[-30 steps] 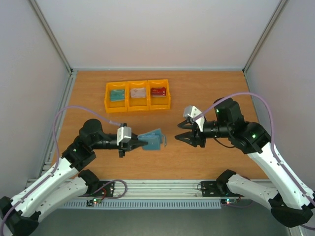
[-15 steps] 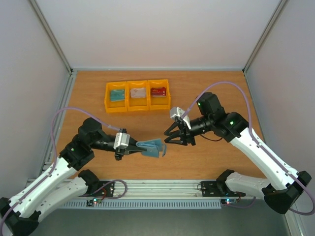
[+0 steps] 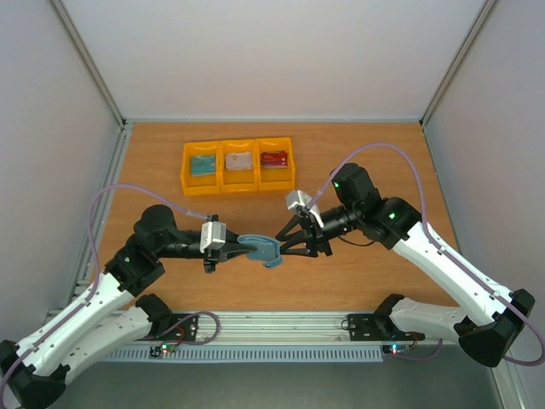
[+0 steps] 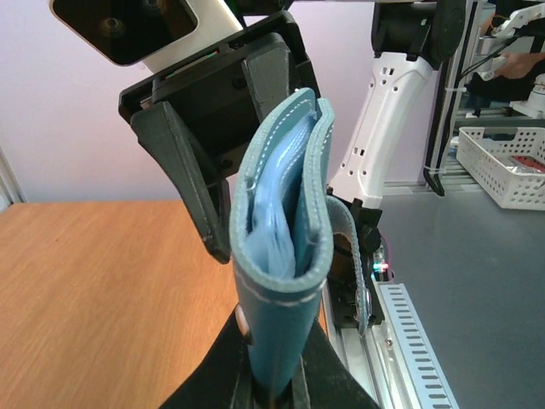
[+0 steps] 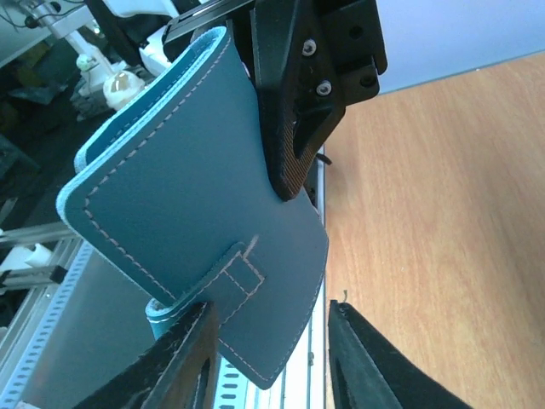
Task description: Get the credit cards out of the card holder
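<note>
My left gripper (image 3: 241,245) is pinched shut on the card holder (image 3: 264,250). Its fingers (image 4: 213,388) clamp one short edge, so the teal-blue wallet stands out from the jaws in the air, clear of the table (image 3: 366,153). It hangs over the middle of the table's near half. In the left wrist view I see the holder edge-on, its two leaves gaping a little with the paler blue lining (image 4: 274,226) showing between them. I cannot tell whether a card sits inside. The closure strap (image 5: 243,273) sticks out loose from the holder's side.

My right gripper (image 3: 279,245) comes in from the opposite side with its jaws spread. The holder's free edge lies between the two fingers (image 5: 362,366). Whether either pad touches the leather, I cannot tell.

Farther out, toward the far left of the table, stand the yellow bins (image 3: 238,184), three joined in a row. A teal card (image 3: 203,164) lies in the left one, a whitish card (image 3: 239,161) in the middle one and a red card (image 3: 273,158) in the right one.
</note>
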{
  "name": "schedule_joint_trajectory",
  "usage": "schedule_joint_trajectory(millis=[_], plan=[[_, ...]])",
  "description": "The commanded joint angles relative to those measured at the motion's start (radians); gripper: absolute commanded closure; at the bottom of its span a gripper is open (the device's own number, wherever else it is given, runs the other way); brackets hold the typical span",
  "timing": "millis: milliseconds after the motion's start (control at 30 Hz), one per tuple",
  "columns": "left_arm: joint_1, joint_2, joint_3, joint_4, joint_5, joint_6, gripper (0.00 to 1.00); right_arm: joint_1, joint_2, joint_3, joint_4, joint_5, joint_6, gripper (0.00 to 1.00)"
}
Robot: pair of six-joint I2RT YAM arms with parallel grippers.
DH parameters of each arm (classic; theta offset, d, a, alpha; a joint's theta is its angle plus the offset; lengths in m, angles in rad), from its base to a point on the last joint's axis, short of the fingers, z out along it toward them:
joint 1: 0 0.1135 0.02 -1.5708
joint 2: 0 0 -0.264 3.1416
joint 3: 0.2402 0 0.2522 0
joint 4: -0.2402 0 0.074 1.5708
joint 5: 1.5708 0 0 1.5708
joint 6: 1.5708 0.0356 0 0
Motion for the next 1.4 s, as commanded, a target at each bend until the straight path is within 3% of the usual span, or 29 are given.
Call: schedule_joint_trajectory(millis=[0,500,600,733,900,1000,1167,1367], plan=[[0.003,0.0,-0.012,0.14,-0.135,-0.119,1.0,0.025,-0.018,-0.035,0.038,-0.005,0.044,0.59],[0.003,-0.004,-0.001,0.146,-0.038,-0.293,1.0,0.088,-0.059,-0.065,-0.027,0.09,-0.019,0.49],[0.002,0.001,0.002,0.153,-0.041,-0.29,1.0,0.102,-0.072,-0.076,0.046,0.136,0.02,0.6],[0.003,0.008,0.001,0.156,-0.025,-0.291,1.0,0.104,-0.099,-0.088,0.11,0.158,0.013,0.64],[0.002,0.002,0.002,0.155,0.042,-0.274,1.0,0.104,-0.08,-0.016,-0.085,0.194,-0.12,0.58],[0.003,0.009,0.0,0.155,0.028,-0.258,1.0,0.104,-0.067,0.015,-0.124,0.233,-0.139,0.68],[-0.003,0.023,-0.003,0.164,-0.081,-0.252,1.0,0.128,-0.05,0.018,-0.037,0.24,-0.095,0.7],[-0.03,0.028,-0.012,0.175,-0.123,-0.224,1.0,0.137,-0.053,0.006,0.119,0.22,-0.003,0.8]])
